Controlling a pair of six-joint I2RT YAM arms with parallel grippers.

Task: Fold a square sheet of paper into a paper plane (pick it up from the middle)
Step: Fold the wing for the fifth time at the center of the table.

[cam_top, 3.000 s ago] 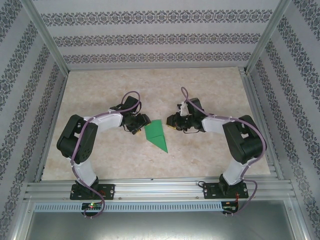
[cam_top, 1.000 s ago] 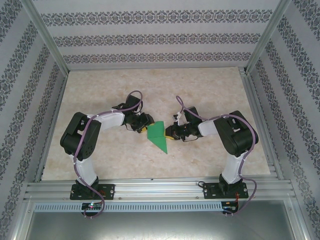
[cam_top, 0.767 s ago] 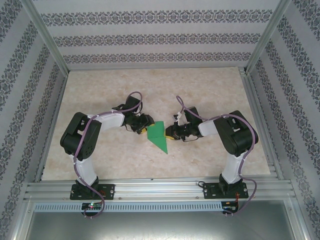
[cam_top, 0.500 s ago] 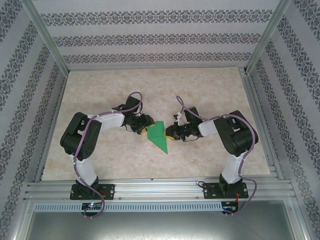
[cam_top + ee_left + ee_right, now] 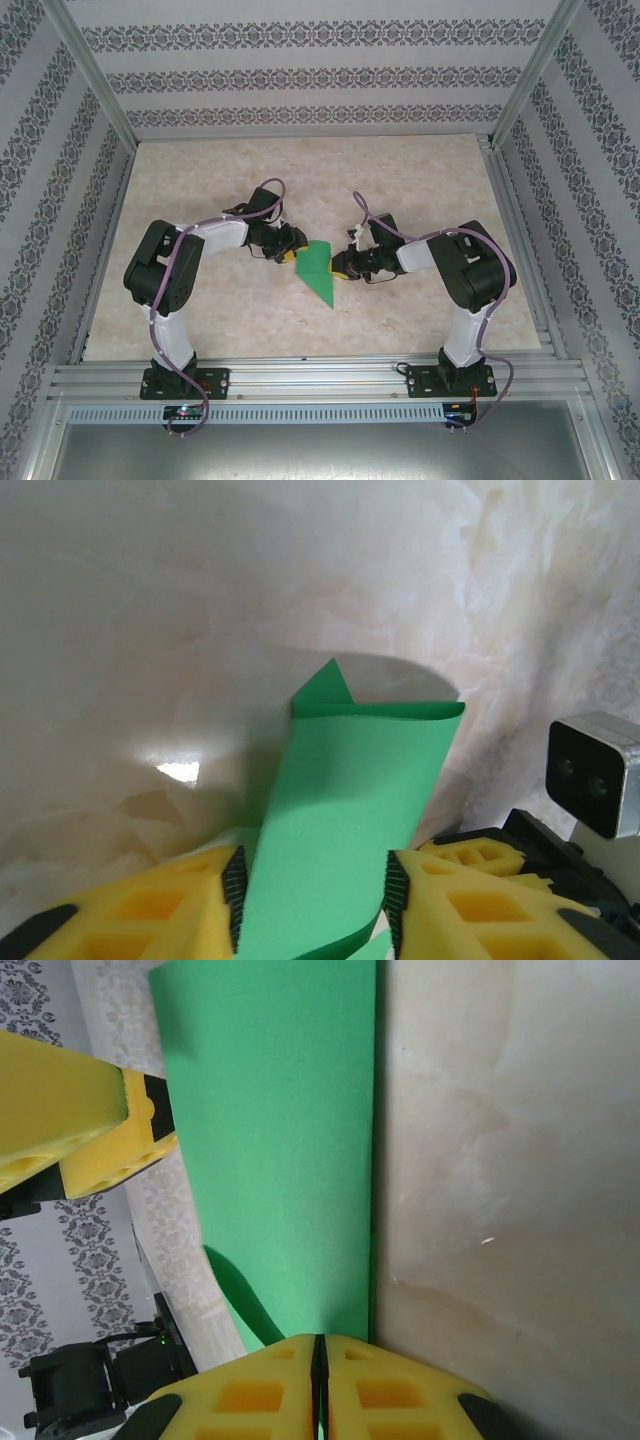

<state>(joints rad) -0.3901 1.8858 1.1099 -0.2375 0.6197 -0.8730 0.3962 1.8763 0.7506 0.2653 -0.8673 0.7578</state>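
Observation:
The square sheet of paper (image 5: 318, 275) is bright green and folded into a pointed shape on the table, its tip toward the near right. My left gripper (image 5: 289, 256) is at its upper left edge. In the left wrist view its jaws (image 5: 312, 880) stand open, with a raised, curled green flap (image 5: 350, 800) between the pads. My right gripper (image 5: 340, 270) is at the paper's right edge. Seen from the right wrist, this gripper (image 5: 320, 1345) is shut on the edge of the green sheet (image 5: 280, 1140). The left gripper's yellow fingers (image 5: 80, 1110) show beyond it.
The beige marbled tabletop (image 5: 420, 190) lies all round the paper. Patterned walls and aluminium frame posts (image 5: 100, 85) enclose it on three sides. A metal rail (image 5: 320, 378) carrying both arm bases runs along the near edge.
Over three seconds both grippers came in to the paper, and the right one closed on its right edge. In the last second the left jaws narrowed slightly around the flap.

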